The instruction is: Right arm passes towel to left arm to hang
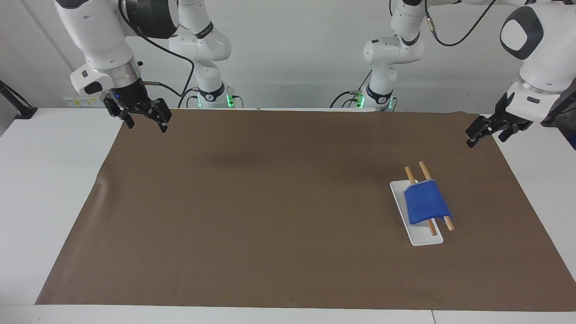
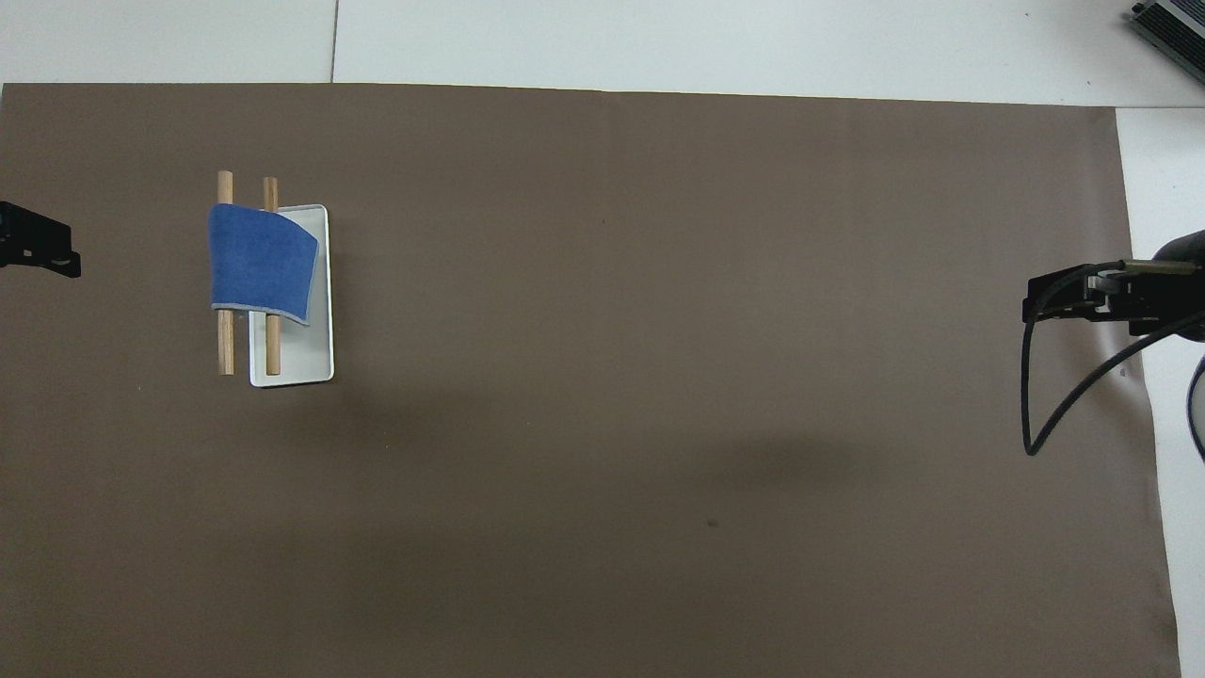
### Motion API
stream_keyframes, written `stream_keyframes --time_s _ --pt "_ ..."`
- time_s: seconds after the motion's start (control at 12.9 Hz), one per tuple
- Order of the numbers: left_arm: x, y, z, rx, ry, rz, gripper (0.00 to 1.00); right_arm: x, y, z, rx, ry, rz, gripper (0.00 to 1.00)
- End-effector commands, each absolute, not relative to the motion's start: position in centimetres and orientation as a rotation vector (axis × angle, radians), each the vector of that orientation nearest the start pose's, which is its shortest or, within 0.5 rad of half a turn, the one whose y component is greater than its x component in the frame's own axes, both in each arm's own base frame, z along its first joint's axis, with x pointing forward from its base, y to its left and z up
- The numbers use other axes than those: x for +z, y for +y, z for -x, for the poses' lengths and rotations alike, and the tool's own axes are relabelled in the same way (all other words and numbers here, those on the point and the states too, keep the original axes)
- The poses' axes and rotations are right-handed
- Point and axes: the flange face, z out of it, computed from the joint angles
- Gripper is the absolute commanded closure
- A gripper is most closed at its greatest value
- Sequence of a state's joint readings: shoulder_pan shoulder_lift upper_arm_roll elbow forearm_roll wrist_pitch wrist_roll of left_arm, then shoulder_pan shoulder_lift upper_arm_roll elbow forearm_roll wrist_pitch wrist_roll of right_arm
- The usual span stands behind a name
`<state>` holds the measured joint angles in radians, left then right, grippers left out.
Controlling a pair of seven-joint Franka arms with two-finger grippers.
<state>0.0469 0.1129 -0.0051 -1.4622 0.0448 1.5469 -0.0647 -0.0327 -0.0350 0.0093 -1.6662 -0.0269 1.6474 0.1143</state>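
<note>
The blue towel [image 1: 426, 206] [image 2: 262, 264] hangs draped over the two wooden rods [image 1: 422, 168] [image 2: 225, 344] of a small rack, whose white base [image 1: 426, 238] [image 2: 299, 363] stands toward the left arm's end of the table. My left gripper [image 1: 485, 138] [image 2: 42, 254] is in the air over the brown mat's edge, apart from the rack, open and holding nothing. My right gripper [image 1: 145, 125] [image 2: 1033, 299] waits open and empty over the mat's edge at the right arm's end, its black cable hanging in a loop.
A brown mat [image 1: 270, 202] [image 2: 659, 377] covers most of the white table [image 1: 54, 180]. A grey device [image 2: 1172, 24] sits on the table's edge farthest from the robots, at the right arm's end. A black clamp [image 1: 18, 108] stands by the right arm's end.
</note>
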Motion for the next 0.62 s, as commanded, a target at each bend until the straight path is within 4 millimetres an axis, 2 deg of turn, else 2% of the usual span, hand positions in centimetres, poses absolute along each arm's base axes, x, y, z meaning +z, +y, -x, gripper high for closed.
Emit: stream_keyframes --time_s 0.0,0.08,0.23,0.54 --pt "61.7 3.0 -57.4 0.080 -0.148 3.088 0.00 60.5 -1.8 -54.5 -0.006 0.192 3.153 0.00" --pt "62.4 2.9 -56.5 0.090 -0.146 3.088 0.00 60.5 -1.8 -54.5 -0.006 0.192 3.153 0.00" --pt "61.8 2.6 -55.9 0.125 -0.139 3.087 0.00 60.5 -1.8 -54.5 -0.006 0.192 3.153 0.00" --pt "61.2 2.4 -55.5 0.132 -0.126 3.087 0.00 60.5 -1.8 -54.5 -0.006 0.192 3.153 0.00"
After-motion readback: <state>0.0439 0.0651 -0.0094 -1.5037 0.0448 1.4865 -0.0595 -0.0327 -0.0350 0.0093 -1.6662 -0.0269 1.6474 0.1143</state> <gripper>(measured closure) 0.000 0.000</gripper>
